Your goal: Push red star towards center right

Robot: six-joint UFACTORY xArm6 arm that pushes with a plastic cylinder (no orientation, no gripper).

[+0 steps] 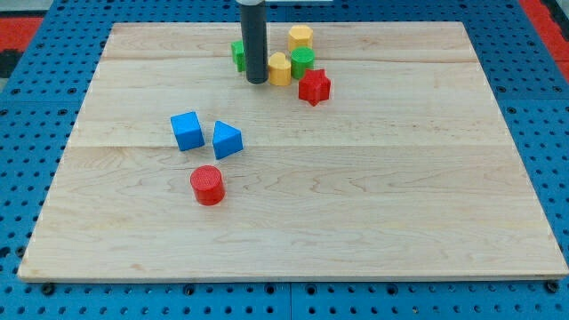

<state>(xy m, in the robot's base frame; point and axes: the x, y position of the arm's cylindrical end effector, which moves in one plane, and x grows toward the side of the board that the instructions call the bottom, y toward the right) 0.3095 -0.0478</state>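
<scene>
Tool tip (pixel 256 81) beside yellow block (pixel 279 68) (near red star (pixel 314 86))

The worktop (pixel 356 196) is pale blond wood with faint grain lines, set on a blue pegboard (pixel 27 178) dotted with dark holes. The red star (pixel 314 86) and red cylinder (pixel 207 185) match in hue. Two blocks are blue (pixel 186 130) (pixel 226 140), two yellow (pixel 300 37) (pixel 279 68), two green (pixel 303 60) (pixel 238 55). The rod (pixel 254 40) is dark grey.
</scene>
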